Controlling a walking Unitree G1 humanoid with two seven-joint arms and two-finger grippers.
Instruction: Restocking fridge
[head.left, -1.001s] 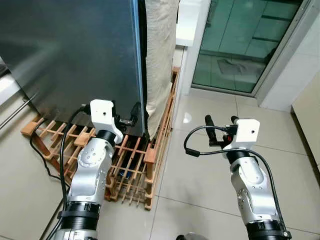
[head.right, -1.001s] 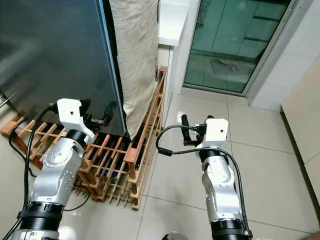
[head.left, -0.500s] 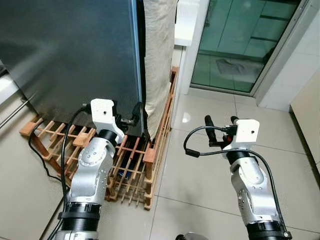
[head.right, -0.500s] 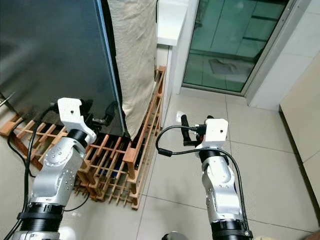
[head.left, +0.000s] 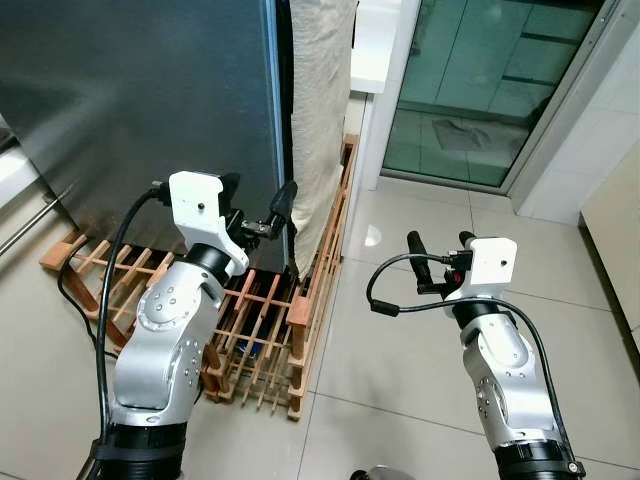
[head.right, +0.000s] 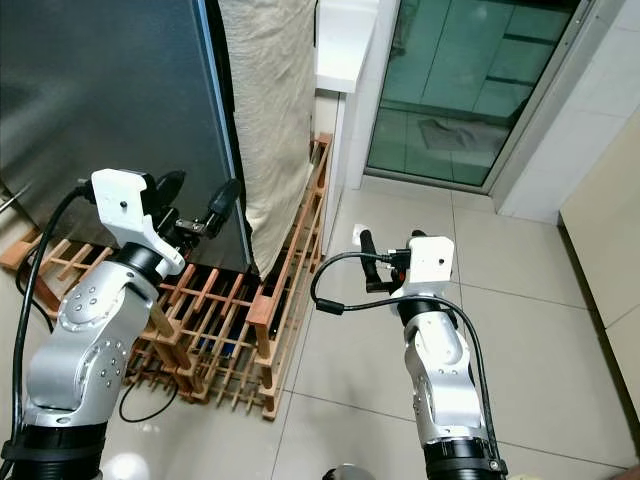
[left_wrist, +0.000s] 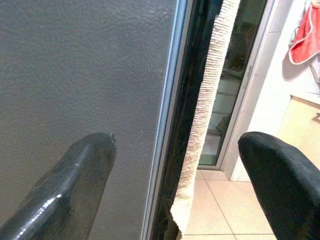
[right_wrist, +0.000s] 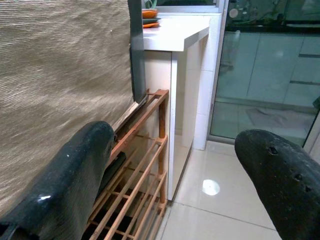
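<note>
The fridge (head.left: 140, 100) stands at the upper left, its dark grey door closed. A beige cloth (head.left: 320, 100) hangs down its right side. My left gripper (head.left: 258, 195) is raised in front of the door's lower right corner and is open. In the left wrist view the door's edge (left_wrist: 172, 100) lies between its fingers (left_wrist: 75, 190), which hold nothing. My right gripper (head.left: 440, 245) hovers open over the tiled floor to the right of the fridge, with nothing in it.
A slatted wooden rack (head.left: 300, 310) lies under the fridge and sticks out to the front and right. A black cable (head.left: 80, 300) trails over it. A white counter (head.left: 375, 40) and a glass sliding door (head.left: 490, 70) stand behind. Pale floor tiles (head.left: 400, 360) spread to the right.
My left arm has lifted, bringing its gripper higher and closer to the fridge door's right edge. The right arm has stayed in place.
</note>
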